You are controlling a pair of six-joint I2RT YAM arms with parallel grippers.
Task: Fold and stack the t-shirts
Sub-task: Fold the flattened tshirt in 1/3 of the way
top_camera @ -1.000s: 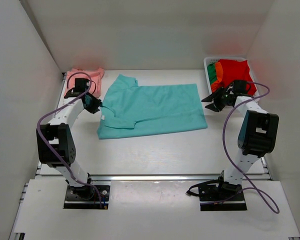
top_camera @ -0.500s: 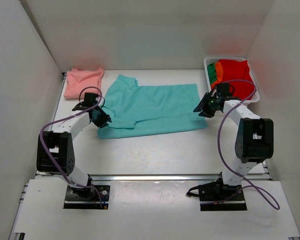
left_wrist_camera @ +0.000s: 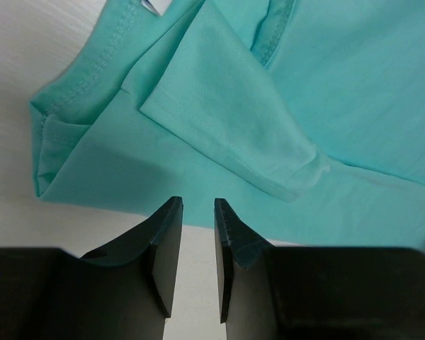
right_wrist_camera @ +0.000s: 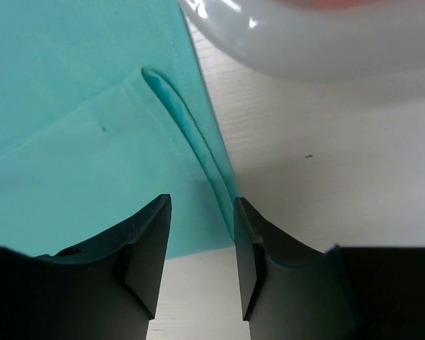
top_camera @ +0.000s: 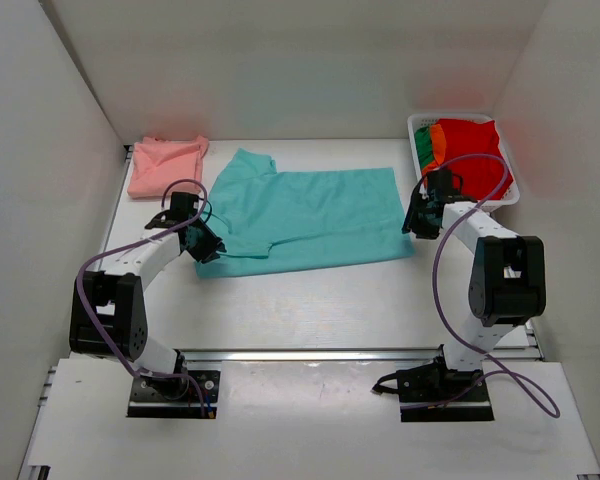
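left pincer (left_wrist_camera: 197, 205) barely parted, empty, tips at teal t-shirt (left_wrist_camera: 219, 142) sleeve-side edge | right pincer (right_wrist_camera: 202, 205) parted wider, empty, hem corner just ahead between tips | cloth flat on tabletop (top_camera: 310, 300), judged soft, light, limp | best pinched at stitched hem corners

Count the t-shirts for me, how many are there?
4. A soft teal t-shirt lies spread mid-table; a folded salmon pink t-shirt sits far left; a red t-shirt and a green t-shirt fill the white plastic basket, far right. Orange cloth there may be another, hidden.
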